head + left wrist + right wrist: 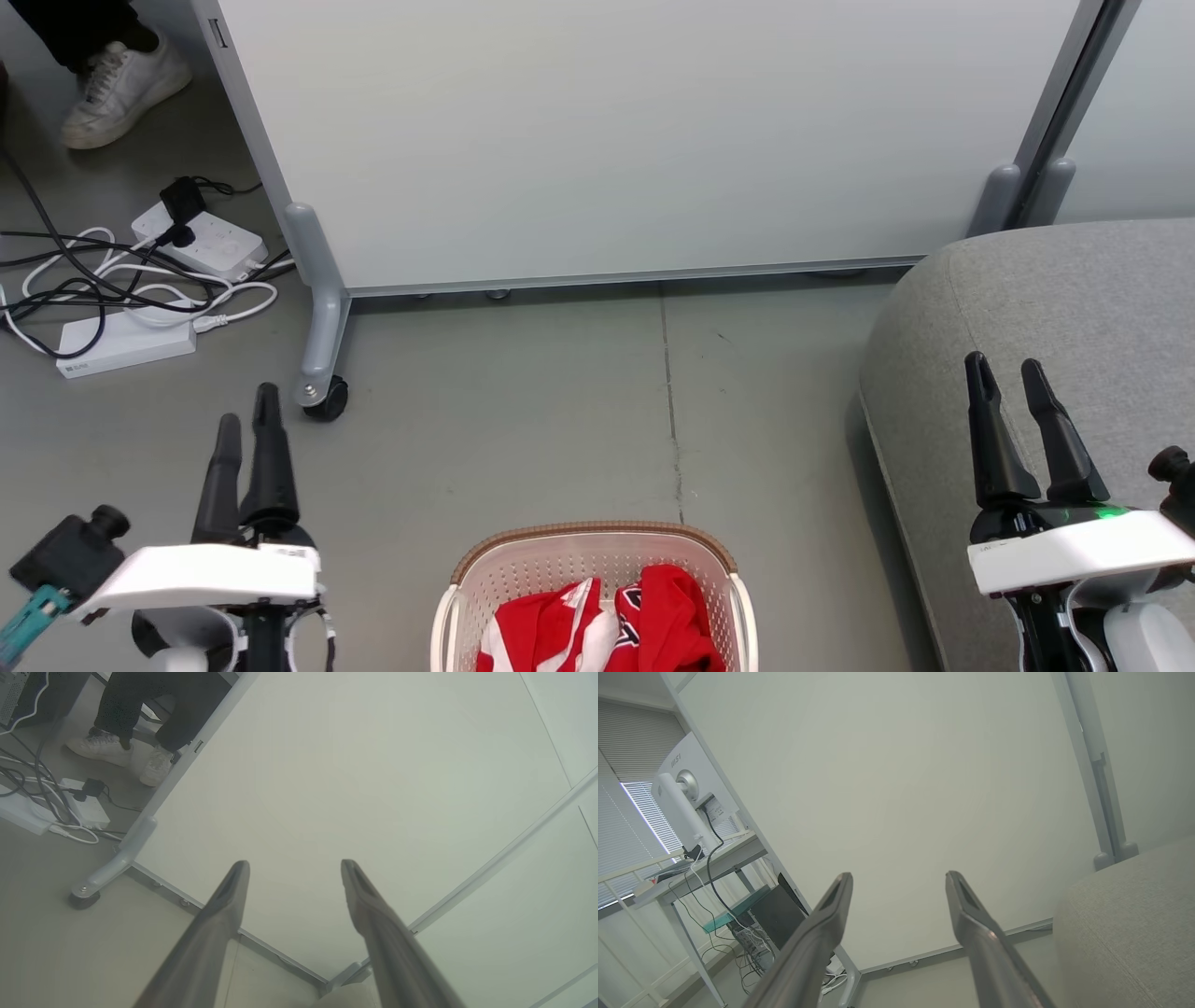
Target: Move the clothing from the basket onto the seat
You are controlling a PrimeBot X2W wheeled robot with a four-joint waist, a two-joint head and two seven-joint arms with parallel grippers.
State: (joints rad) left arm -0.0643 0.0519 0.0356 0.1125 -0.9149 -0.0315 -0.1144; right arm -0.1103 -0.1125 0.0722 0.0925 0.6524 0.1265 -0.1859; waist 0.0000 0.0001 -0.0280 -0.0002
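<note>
On the floor (560,420), the basket (597,534) is holding the clothing (653,621). The left gripper (247,406) and right gripper (1004,364) are hanging open and empty beside it, and the seat (1074,299) is sitting right of the basket. Reaching deep and grabbing lots seems best.

right pincer (899,876): bottom centre, two dark fingers (817,938) rising from the bottom edge, spread wide apart
partition panel (896,774): pale, plain, covers centre and top of frame, behind the fingertips
panel post (1094,765): grey, upper right, foot sits just above the seat's edge
seat (1129,933): grey fabric, lower right corner, rounded edge
floor (920,984): grey strip, bottom centre, under the panel
table (717,856): left side, thin metal legs, carries the monitor
monitor (684,777): white back, upper left, on a stand, black cable hanging down
blinds (630,812): far left, bright window
computer tower (777,912): dark, lower left under the table, tangled cables beside it
</note>
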